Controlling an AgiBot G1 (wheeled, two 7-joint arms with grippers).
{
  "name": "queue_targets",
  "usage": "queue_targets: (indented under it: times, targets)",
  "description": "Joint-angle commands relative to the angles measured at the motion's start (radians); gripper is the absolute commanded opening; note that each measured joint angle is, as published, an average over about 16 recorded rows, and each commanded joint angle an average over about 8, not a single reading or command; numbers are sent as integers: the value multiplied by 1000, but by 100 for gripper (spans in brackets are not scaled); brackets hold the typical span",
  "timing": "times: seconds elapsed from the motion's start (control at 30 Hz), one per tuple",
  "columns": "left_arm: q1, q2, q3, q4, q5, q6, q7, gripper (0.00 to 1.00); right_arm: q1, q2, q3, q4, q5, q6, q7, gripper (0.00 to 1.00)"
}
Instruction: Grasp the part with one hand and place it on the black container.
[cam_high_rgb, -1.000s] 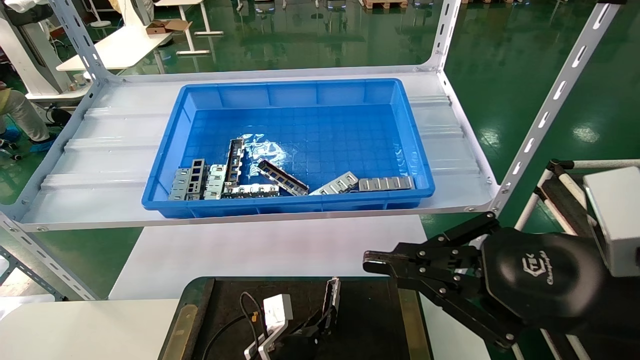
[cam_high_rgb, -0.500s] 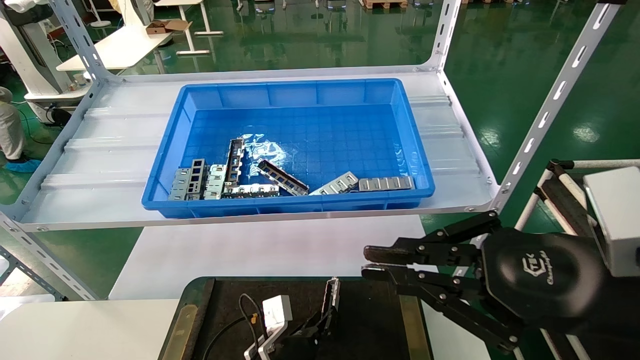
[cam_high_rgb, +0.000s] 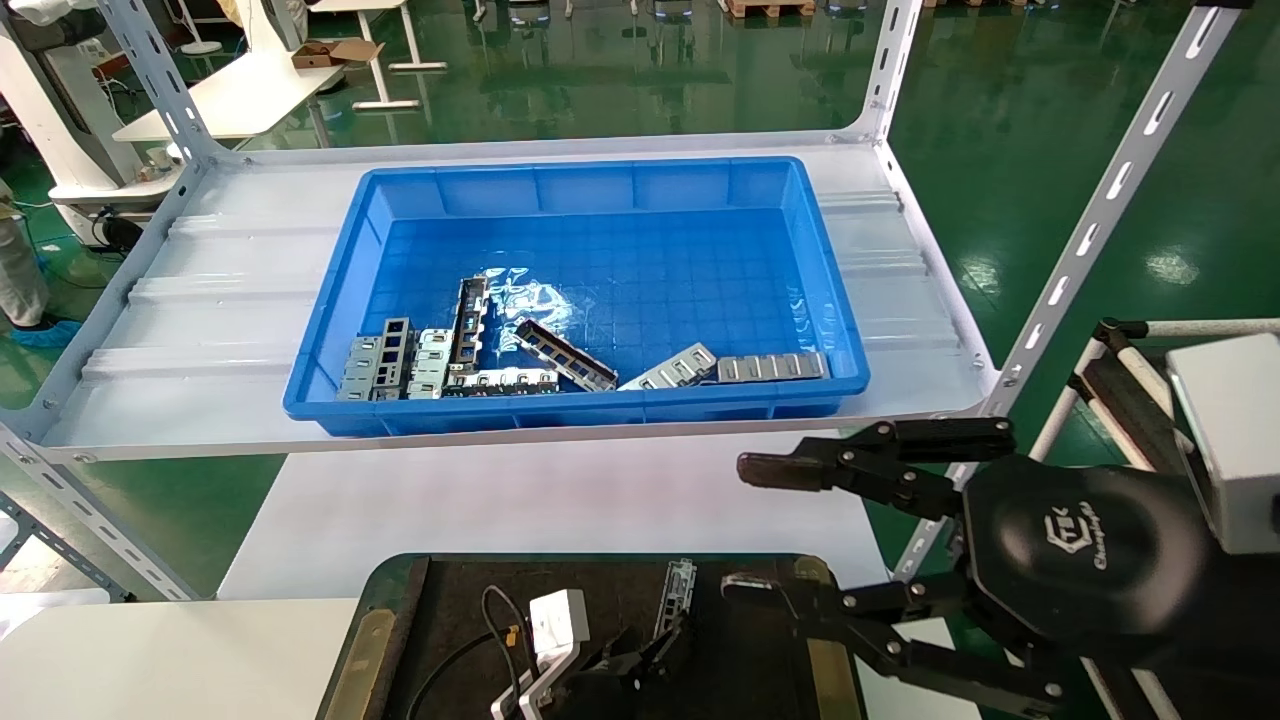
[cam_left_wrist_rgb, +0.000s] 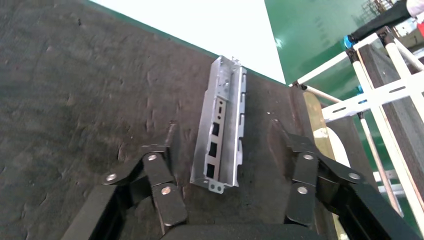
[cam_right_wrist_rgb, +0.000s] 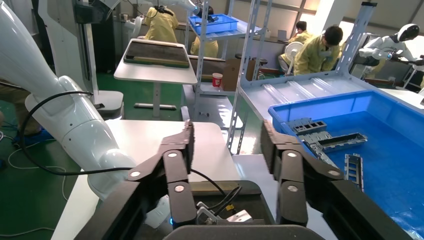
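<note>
Part (cam_left_wrist_rgb: 220, 125) is seen lying flat on the matte dark floor of the black container (cam_high_rgb: 385, 622), near its far edge and free of both grippers. The left gripper (cam_left_wrist_rgb: 227, 187) is held low over the container, its fingers (cam_left_wrist_rgb: 161, 186) spread to either side of the part's near end without touching it. The right gripper (cam_high_rgb: 745, 525) is positioned well above the container and off to the right, its jaws opened wide and nothing between them. Beyond, a white tabletop (cam_high_rgb: 520, 500) is visible, then a pale metal shelf (cam_high_rgb: 200, 300) on which a blue bin (cam_high_rgb: 600, 190) of further metal pieces (cam_high_rgb: 480, 355) is set. A glossy green floor (cam_high_rgb: 1000, 120) is seen all around, with workers in yellow (cam_right_wrist_rgb: 317, 50) at other benches.
</note>
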Motion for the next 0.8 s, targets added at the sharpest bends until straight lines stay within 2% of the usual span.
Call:
queue_targets:
  times: [0.03, 0.43, 0.8]
  targets:
    - [-2, -5, 3, -6, 5, 3, 5, 100, 0, 0, 0, 0, 0, 0, 0, 100]
    - [-35, -108, -10, -67, 124, 220, 69, 100, 0, 0, 0, 0, 0, 0, 0, 100]
    - [-22, -237, -104, -144, 194, 426, 154, 100, 0, 0, 0, 0, 0, 0, 0, 100]
